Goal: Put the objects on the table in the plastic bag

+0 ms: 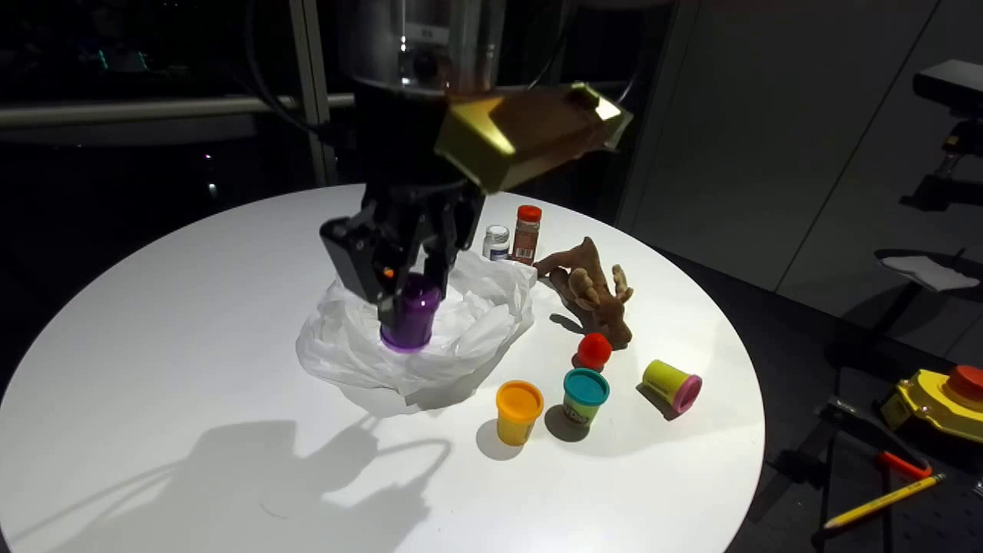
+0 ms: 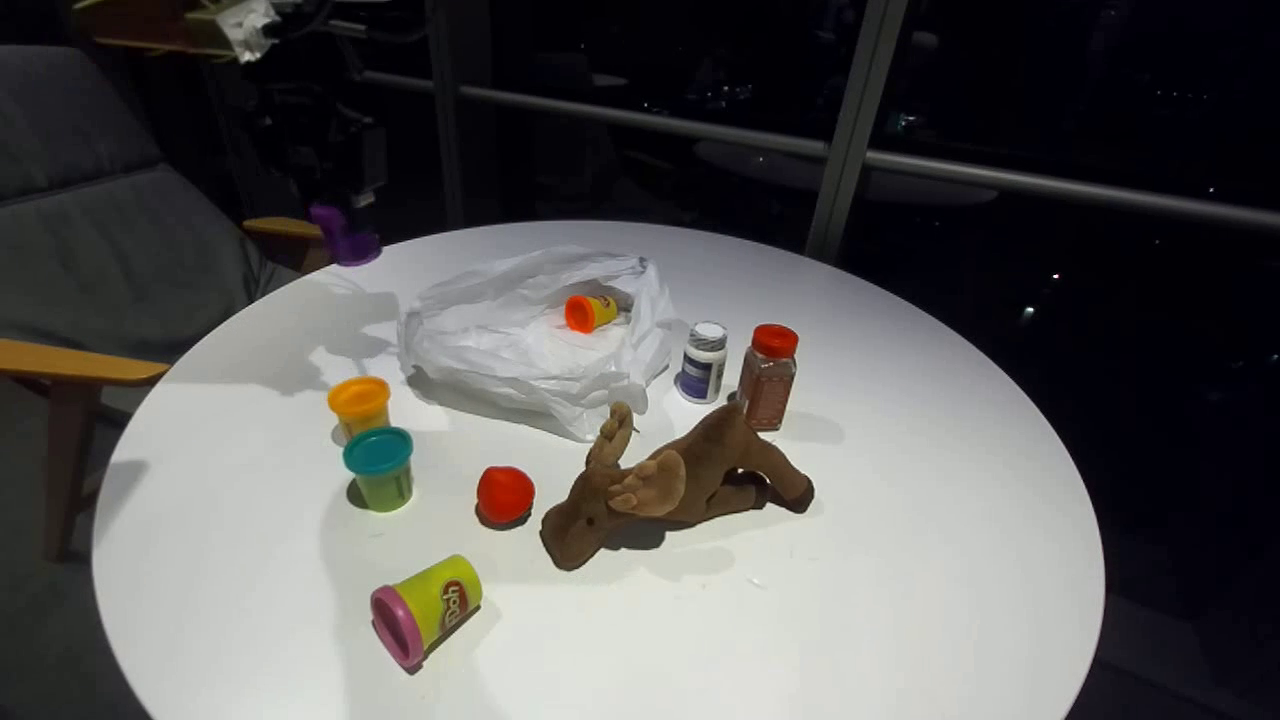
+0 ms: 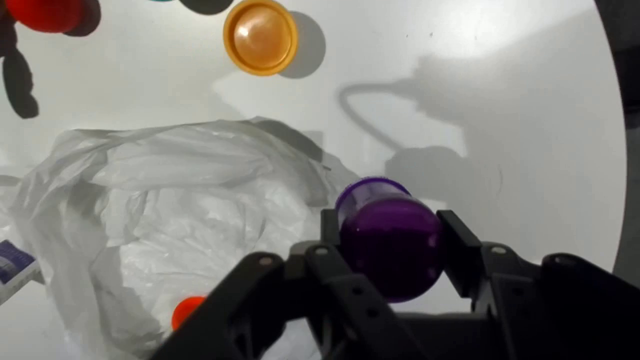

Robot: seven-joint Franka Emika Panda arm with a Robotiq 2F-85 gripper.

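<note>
While half-spread fingers [image 3: 461,250] clasp purple tub [image 3: 390,250] | open tabletop [image 3: 560,200] separates plastic bag [image 3: 195,165] from edge [image 3: 621,150]

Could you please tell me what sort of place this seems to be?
Probably an office or lab lounge: there is a padded armchair by the round table, and a yellow box with a red button.

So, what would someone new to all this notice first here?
Probably the bright purple tub, held above the white table between the robot's dark fingers. Then perhaps the brown toy moose lying on that table, and the crumpled plastic bag near it, with an orange-lidded tub on its side inside.
</note>
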